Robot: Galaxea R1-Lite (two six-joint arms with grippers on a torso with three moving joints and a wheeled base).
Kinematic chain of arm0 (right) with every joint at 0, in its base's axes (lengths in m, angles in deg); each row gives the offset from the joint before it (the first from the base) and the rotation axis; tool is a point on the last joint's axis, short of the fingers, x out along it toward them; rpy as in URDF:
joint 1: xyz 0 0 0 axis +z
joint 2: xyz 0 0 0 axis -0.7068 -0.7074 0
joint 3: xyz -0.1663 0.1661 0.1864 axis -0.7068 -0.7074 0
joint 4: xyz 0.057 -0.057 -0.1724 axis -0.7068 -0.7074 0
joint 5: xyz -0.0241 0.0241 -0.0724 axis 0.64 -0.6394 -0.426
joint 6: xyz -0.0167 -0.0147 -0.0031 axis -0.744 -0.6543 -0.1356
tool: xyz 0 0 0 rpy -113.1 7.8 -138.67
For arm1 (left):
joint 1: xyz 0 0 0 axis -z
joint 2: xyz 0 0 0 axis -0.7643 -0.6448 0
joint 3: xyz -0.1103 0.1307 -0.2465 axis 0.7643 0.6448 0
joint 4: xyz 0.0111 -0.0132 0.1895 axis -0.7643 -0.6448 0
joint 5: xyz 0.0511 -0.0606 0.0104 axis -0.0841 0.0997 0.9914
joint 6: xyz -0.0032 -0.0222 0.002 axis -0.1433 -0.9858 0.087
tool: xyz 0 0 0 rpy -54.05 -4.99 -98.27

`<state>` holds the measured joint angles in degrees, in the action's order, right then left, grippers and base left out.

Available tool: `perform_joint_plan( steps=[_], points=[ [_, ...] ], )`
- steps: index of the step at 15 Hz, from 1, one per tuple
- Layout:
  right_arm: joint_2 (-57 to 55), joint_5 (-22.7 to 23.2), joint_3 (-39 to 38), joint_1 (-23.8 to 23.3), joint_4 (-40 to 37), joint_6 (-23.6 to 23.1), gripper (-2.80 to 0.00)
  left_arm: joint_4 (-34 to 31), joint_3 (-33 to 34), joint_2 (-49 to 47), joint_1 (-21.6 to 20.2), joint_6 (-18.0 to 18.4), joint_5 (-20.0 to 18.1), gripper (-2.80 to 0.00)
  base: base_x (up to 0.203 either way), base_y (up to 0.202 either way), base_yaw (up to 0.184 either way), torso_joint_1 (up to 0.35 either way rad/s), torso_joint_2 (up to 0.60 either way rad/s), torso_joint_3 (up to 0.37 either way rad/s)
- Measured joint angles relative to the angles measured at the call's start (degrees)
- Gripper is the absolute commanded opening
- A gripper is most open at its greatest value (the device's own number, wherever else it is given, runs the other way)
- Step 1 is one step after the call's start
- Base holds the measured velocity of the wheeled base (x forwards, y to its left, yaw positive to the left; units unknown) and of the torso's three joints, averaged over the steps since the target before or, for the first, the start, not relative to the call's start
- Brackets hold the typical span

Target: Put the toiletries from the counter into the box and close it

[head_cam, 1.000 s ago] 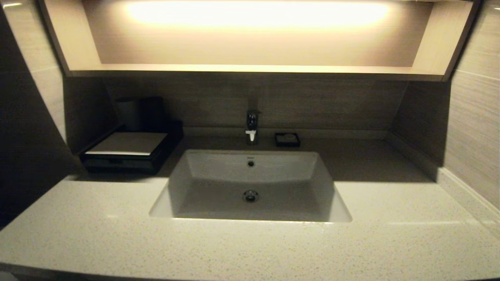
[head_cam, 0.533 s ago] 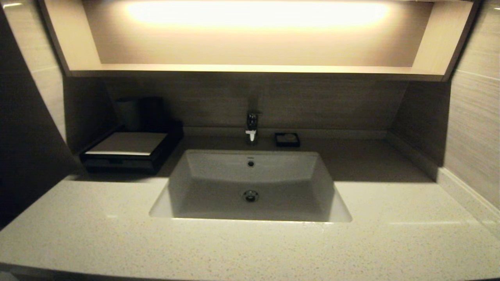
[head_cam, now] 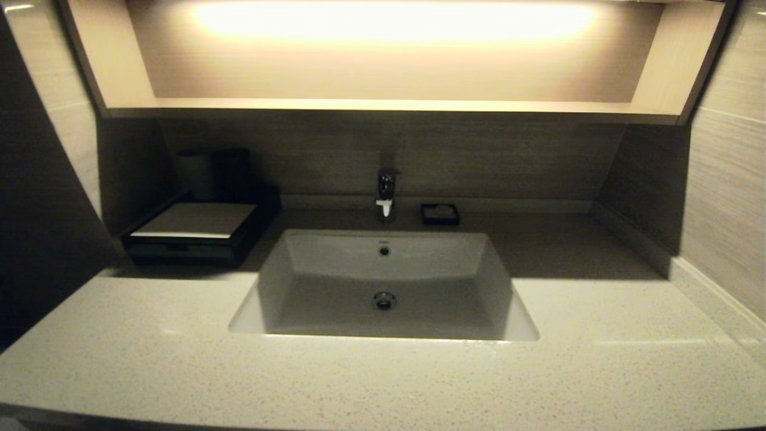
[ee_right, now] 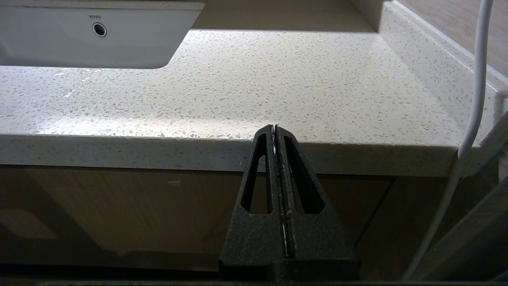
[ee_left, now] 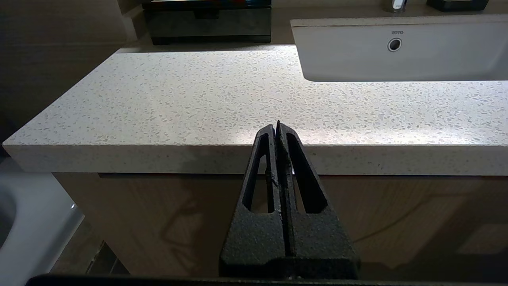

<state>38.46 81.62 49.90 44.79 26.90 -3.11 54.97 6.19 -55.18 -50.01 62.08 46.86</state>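
so, in the head view the bench (head_cam: 149, 371) shows no packets at all, and the box (head_cam: 191, 233) sits at the back left beside the sink (head_cam: 383, 281), its front tray seemingly pushed in; no arm is in sight. in the left wrist view the left pincer (ee_left: 278, 125) is pressed shut and empty, low before the bench edge. in the right wrist view the right pincer (ee_right: 274, 129) is shut and empty too, also before the edge. i judge that either nothing has begun or all is done; the next move first calls for finding the toiletries, which no view shows.
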Motion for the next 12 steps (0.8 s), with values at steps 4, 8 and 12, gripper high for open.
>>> perform_joint_plan(
  steps=[4, 8, 12],
  points=[
    [0.0, 0.0, 0.0, 0.0, 0.0, -0.1, -2.8, 0.0, 0.0, 0.0, 0.0, 0.0, 0.0, -2.8, 0.0, 0.0, 0.0, 0.0, 0.0, 0.0],
    [0.0, 0.0, 0.0, 0.0, 0.0, 0.0, -2.8, 0.0, 0.0, 0.0, -0.1, 0.0, 0.0, -2.8, 0.0, 0.0, 0.0, 0.0, 0.0, 0.0],
    [0.0, 0.0, 0.0, 0.0, 0.0, 0.1, -2.8, 0.0, 0.0, 0.0, 0.0, 0.0, 0.0, -2.8, 0.0, 0.0, 0.0, 0.0, 0.0, 0.0]
  ],
)
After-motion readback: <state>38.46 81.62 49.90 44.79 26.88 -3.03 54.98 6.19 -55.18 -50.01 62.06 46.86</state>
